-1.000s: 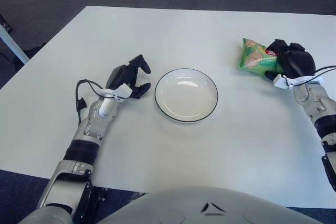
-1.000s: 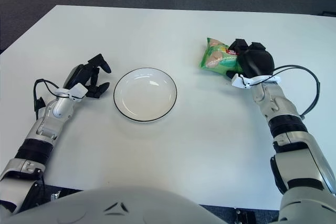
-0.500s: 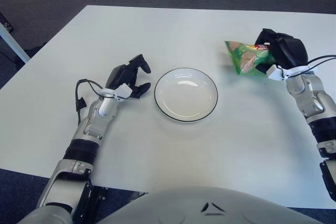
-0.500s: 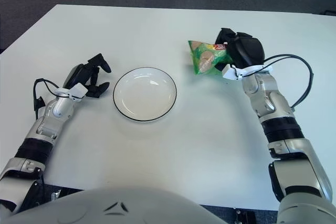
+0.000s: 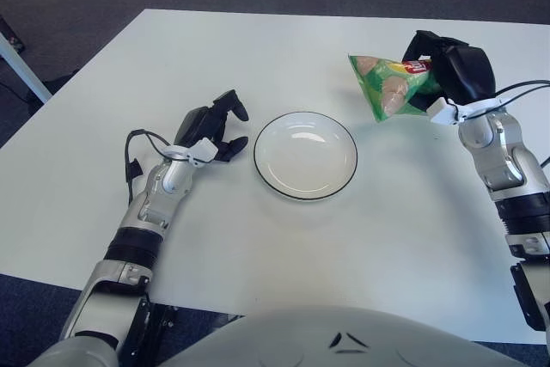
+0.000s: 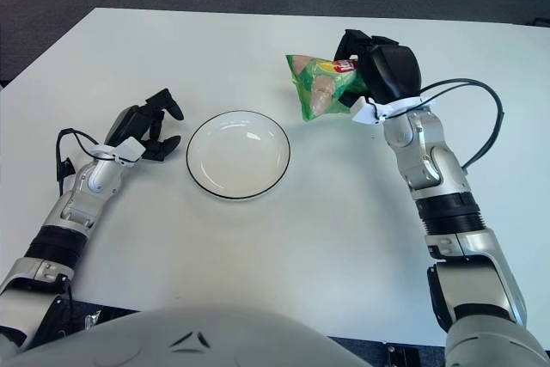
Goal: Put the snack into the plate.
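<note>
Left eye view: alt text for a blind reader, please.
The robot's right hand holds a green snack bag lifted above a white table, right of an empty white plate. The left hand shows left of the plate, fingers holding nothing.

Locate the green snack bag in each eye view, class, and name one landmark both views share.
Left eye view: snack bag upper right, held in the right hand.
Right eye view: snack bag just right of centre, upper half.
Shared landmark: the white plate, lower left of the bag.
</note>
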`<state>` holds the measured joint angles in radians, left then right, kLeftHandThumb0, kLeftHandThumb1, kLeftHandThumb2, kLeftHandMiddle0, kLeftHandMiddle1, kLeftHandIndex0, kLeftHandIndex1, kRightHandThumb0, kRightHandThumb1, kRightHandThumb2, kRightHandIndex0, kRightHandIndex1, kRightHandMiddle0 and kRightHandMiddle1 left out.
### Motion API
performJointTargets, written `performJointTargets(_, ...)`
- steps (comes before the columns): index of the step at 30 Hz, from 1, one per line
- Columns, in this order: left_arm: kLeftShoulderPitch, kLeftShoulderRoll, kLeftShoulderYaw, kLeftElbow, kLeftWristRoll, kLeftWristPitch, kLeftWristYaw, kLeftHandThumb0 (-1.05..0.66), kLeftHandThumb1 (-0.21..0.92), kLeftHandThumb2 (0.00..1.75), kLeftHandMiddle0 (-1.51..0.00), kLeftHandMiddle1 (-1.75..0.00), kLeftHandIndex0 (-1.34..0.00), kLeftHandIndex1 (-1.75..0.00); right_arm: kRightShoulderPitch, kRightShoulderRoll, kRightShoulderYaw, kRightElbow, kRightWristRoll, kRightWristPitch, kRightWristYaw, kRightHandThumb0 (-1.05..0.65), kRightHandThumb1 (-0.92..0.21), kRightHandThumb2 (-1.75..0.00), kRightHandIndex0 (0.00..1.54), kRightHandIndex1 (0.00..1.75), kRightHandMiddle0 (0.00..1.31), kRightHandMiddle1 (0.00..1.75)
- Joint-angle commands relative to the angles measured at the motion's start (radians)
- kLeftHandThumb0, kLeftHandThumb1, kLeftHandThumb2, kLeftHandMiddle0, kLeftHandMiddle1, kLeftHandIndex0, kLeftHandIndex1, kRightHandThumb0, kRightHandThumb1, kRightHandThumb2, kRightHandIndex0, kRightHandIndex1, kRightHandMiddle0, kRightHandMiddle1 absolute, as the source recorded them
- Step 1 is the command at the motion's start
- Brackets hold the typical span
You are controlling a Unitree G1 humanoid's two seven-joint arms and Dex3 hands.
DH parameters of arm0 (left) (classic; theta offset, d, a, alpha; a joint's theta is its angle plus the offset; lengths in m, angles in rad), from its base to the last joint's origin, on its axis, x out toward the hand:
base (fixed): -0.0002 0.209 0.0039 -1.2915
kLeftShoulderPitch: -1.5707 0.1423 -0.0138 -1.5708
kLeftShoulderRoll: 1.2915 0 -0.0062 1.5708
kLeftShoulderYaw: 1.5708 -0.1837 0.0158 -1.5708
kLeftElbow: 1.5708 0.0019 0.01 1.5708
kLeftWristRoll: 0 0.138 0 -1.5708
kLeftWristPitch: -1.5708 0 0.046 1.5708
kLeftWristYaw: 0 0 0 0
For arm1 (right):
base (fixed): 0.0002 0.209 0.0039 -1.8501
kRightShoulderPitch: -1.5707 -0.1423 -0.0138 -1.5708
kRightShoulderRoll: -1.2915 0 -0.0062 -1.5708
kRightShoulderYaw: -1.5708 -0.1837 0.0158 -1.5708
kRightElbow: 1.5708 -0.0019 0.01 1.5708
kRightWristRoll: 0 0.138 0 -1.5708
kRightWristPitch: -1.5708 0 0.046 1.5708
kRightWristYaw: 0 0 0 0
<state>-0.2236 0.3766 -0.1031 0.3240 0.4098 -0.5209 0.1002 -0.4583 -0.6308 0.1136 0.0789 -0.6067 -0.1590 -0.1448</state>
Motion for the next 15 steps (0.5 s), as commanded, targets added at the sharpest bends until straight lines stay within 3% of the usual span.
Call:
performJointTargets(1,0.058,-0.008,-0.019,0.049,0.011,0.01,0.0,-0.44,0.46,1.14,-1.21,-1.75,-0.5,-1.75,-0.049,0.017,-0.012,-0.04,0.007,-0.019,0.011,0.0,0.06,-1.74,0.88,1.74,0.68,1.75)
performJointTargets(15,0.058,-0.007,-0.02,0.043,0.023,0.023,0.013,-0.44,0.46,1.14,-1.21,-1.75,-0.5,-1.75,-0.084,0.098,-0.009,-0.124,0.07,-0.056,0.09,0.0,0.07,-1.75,0.9,1.72,0.68,1.75)
